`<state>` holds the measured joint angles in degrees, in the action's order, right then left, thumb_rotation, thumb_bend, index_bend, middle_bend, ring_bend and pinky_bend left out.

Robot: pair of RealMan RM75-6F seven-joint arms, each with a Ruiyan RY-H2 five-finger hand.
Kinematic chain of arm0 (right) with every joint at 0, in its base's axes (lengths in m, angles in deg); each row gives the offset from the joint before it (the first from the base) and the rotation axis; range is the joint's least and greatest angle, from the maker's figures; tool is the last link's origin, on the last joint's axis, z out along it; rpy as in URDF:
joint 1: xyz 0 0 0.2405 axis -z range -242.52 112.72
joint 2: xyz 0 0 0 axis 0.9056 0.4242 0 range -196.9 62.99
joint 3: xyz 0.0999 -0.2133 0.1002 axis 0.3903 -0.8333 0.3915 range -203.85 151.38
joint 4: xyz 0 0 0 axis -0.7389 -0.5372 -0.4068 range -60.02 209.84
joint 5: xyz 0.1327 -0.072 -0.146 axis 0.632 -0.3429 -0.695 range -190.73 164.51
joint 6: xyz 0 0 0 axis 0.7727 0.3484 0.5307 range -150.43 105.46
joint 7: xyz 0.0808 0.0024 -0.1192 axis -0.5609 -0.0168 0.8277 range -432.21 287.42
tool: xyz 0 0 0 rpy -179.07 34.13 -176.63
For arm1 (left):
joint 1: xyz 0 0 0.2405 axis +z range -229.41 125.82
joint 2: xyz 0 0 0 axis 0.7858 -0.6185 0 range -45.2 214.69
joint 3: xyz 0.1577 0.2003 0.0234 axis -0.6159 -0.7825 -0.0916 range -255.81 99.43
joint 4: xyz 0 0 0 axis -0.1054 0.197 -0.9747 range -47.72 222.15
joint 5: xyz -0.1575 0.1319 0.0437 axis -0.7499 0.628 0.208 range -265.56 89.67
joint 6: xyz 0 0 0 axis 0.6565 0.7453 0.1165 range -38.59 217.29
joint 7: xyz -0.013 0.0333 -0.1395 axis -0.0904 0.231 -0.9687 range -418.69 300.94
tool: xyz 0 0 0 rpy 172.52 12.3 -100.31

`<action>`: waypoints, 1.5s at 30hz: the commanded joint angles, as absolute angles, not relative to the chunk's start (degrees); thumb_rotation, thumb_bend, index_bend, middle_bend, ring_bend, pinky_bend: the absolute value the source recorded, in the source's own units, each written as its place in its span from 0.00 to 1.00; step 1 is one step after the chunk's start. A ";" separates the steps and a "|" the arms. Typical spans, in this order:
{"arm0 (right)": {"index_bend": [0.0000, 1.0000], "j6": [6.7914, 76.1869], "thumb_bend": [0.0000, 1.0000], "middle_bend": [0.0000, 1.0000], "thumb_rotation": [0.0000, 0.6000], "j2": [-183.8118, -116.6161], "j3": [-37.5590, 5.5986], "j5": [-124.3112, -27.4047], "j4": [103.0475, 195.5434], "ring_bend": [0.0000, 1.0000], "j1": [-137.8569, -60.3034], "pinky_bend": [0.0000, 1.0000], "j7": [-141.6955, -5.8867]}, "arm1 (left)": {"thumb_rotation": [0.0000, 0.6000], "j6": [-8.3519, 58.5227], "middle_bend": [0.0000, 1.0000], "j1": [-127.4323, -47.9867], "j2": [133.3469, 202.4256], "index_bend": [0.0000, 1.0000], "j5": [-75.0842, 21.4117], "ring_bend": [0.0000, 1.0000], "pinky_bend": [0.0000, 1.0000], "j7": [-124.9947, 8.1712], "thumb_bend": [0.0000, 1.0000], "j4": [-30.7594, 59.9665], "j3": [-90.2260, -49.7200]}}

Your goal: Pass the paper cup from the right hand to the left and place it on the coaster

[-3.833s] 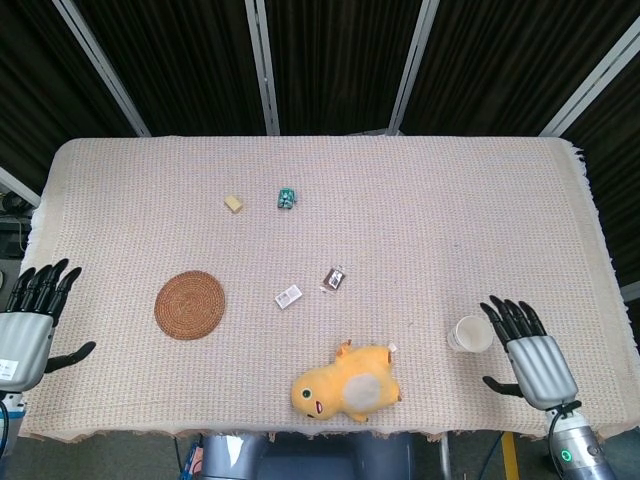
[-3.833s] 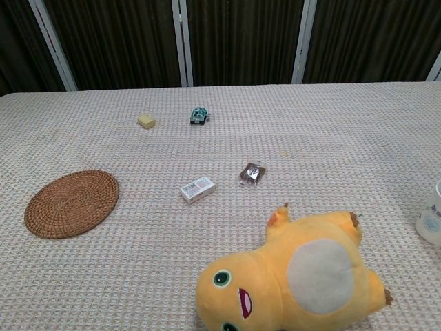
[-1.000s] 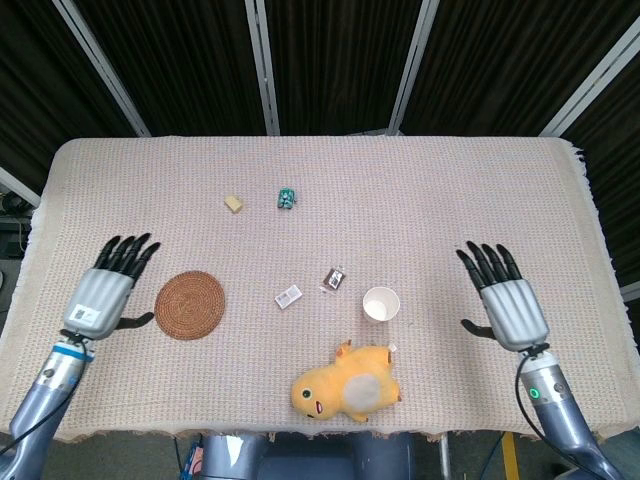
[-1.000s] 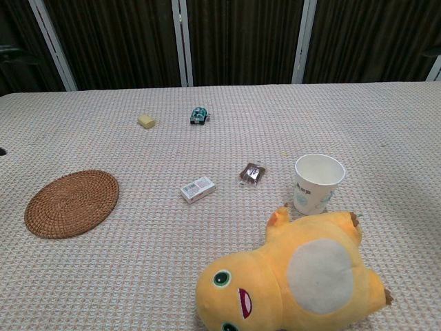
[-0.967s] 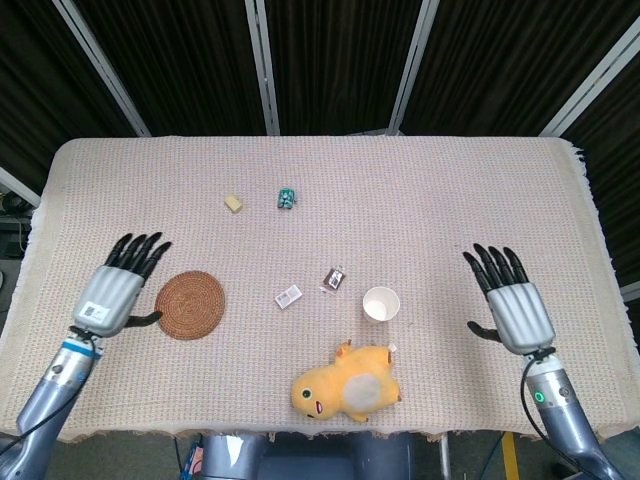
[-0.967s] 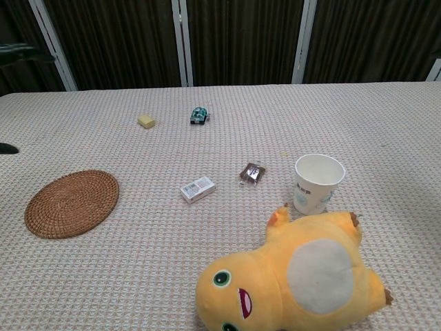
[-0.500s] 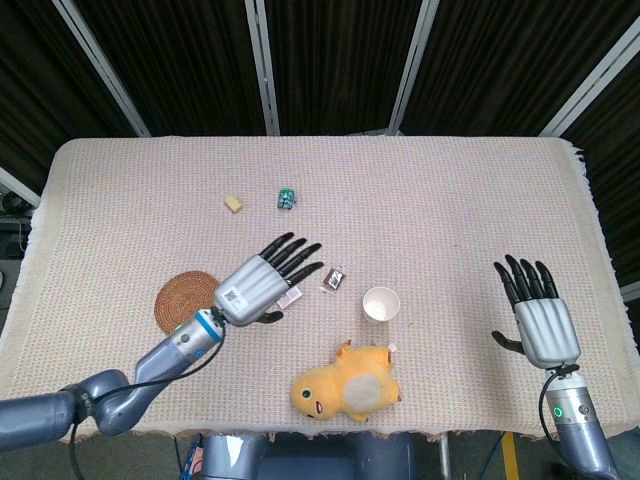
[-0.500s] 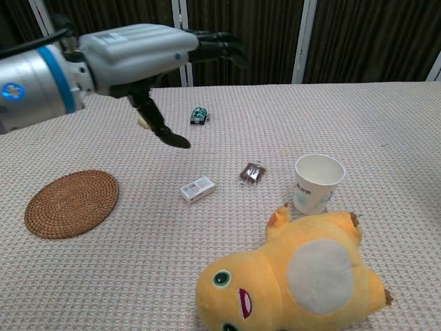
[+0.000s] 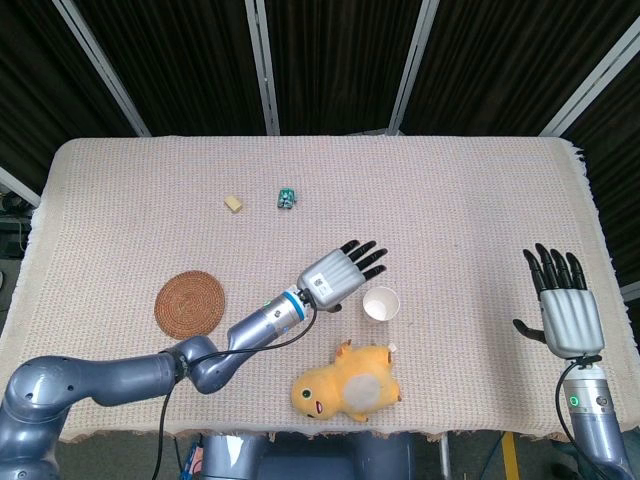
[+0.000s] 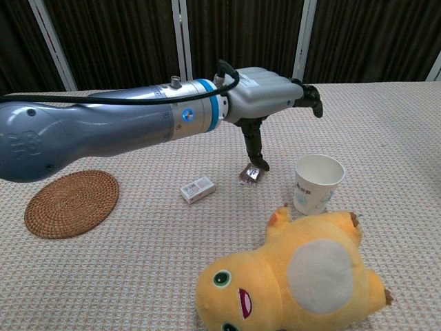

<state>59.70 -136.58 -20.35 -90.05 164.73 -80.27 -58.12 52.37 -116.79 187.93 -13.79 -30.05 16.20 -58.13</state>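
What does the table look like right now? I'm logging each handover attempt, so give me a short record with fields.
cup: paper cup upright on the table, held by neither hand
left hand: left hand open, fingers spread, beside the cup and not touching it
right hand: right hand open at the table's right edge, far from the cup
target: coaster bare, on the left side
nearby: yellow plush toy just in front of the cup
cloth: woven tablecloth

The left robot hand (image 10: 265, 93) hovers (fingers spread) beside the upright paper cup (image 10: 318, 183), not touching it.
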 commanded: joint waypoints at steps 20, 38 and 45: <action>0.00 60.43 0.00 0.00 1.00 -136.34 -18.56 -89.37 165.10 0.00 -79.12 0.00 -56.47 | 1.00 53.51 0.45 -124.91 198.67 0.59 -12.56 0.32 0.38 -41.90 0.00 33.02 -60.12; 0.00 60.51 0.00 0.00 1.00 -135.88 -18.75 -91.53 166.70 0.00 -78.50 0.00 -56.49 | 1.00 45.82 0.44 -118.73 183.75 0.55 -19.14 0.32 0.38 -33.73 0.00 15.92 -59.13; 0.00 61.05 0.00 0.00 1.00 -135.84 -19.38 -93.51 168.26 0.00 -78.28 0.00 -55.59 | 1.00 43.81 0.43 -111.04 170.05 0.53 -26.05 0.31 0.38 -31.55 0.00 3.32 -61.80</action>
<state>60.94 -135.83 -19.28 -93.31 168.09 -78.32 -55.73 45.18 -114.91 175.68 -22.83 -32.79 8.57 -60.24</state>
